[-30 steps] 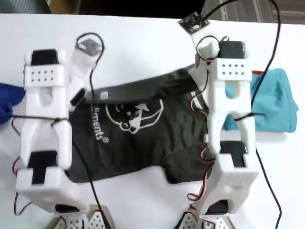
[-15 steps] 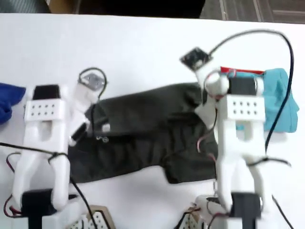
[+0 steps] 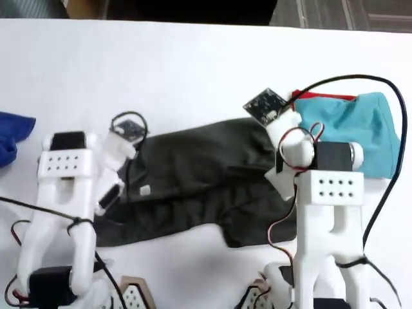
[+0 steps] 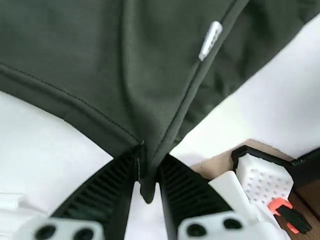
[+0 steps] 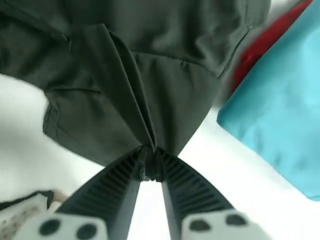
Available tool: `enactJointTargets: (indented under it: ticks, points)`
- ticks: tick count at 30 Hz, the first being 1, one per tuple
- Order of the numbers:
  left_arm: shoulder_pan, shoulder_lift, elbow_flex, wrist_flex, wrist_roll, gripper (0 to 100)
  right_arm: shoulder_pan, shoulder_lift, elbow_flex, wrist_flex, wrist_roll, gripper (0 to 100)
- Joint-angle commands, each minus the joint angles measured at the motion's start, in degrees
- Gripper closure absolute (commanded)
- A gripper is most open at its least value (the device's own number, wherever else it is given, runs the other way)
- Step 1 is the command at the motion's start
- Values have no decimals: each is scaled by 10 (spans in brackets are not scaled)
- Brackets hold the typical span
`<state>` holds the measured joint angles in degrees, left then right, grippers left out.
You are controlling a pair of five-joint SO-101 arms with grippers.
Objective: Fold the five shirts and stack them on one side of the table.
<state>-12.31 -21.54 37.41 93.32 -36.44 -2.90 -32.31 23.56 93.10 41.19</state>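
Observation:
A dark green shirt [image 3: 199, 180] lies folded lengthwise across the table's middle, its print hidden inside. My left gripper [image 3: 119, 183] is shut on the shirt's left end; the left wrist view shows the cloth [image 4: 150, 90] pinched between the ribbed fingers [image 4: 120, 185]. My right gripper [image 3: 278, 174] is shut on the shirt's right end, where the right wrist view shows bunched fabric [image 5: 135, 85] gathered between the black fingers [image 5: 175, 180]. A teal shirt [image 3: 351, 132] lies folded over a red one [image 3: 309, 96] at the right. A blue shirt [image 3: 13, 135] sits at the left edge.
Both arm bases and a wooden mount [image 3: 132, 293] stand along the near edge. Bare white table [image 3: 193, 71] stretches behind the shirts. A black cable [image 3: 380, 116] arcs over the teal shirt.
Both grippers pulled the shirt's far edge toward the near side, folding it over so the white print is covered. Both arms drew back toward their bases.

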Motion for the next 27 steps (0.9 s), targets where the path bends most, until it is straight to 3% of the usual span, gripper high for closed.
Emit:
enactJointTargets:
  ticks: [1,14,27]
  points:
    - [-12,-21,22,-20,-9,975,16,-29,-7,19,6,976]
    - [-49,-21,26,-4,-31,975,73,-36,-4,36,49,976]
    - [-73,-21,30,15,-32,975,80,-36,4,46,47,976]
